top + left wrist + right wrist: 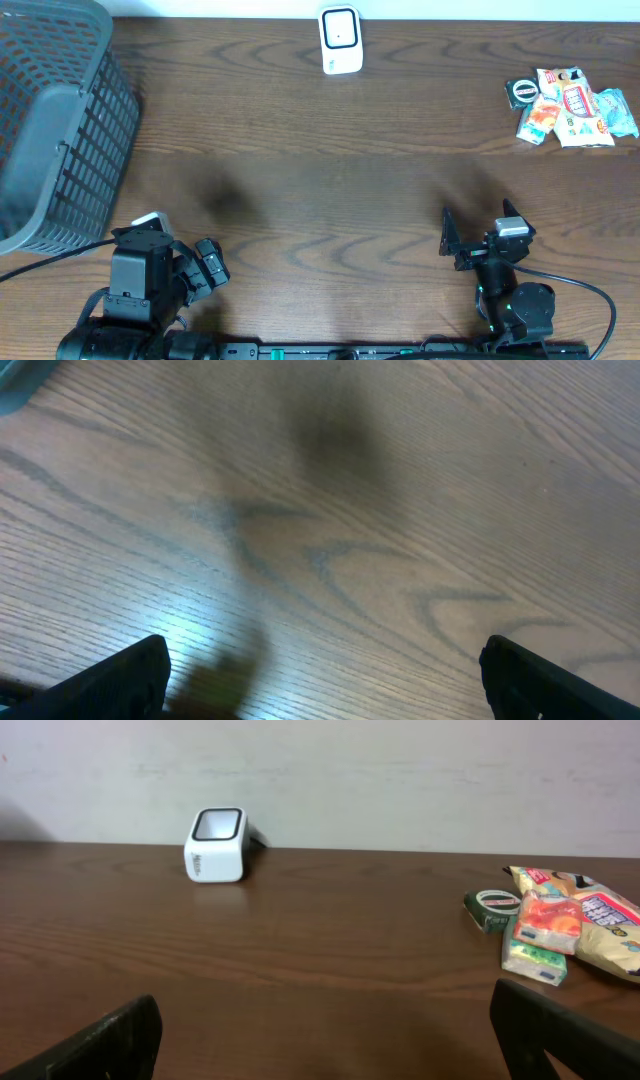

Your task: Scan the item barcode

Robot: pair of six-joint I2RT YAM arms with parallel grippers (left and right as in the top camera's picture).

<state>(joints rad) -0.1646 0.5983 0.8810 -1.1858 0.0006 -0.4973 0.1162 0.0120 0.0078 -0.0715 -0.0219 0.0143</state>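
Note:
The white barcode scanner stands at the table's far edge, its dark window facing up; the right wrist view shows the scanner at far left. A pile of snack packets lies at the far right, also seen as packets to the right of the fingers. Among them are a round green-rimmed item and an orange packet. My left gripper is open over bare wood near the front left. My right gripper is open near the front right, well short of the packets. Both hold nothing.
A grey slatted basket fills the left edge of the table, just beyond my left arm. Dark wood table lies between the grippers and the scanner. A pale wall rises behind the table's far edge.

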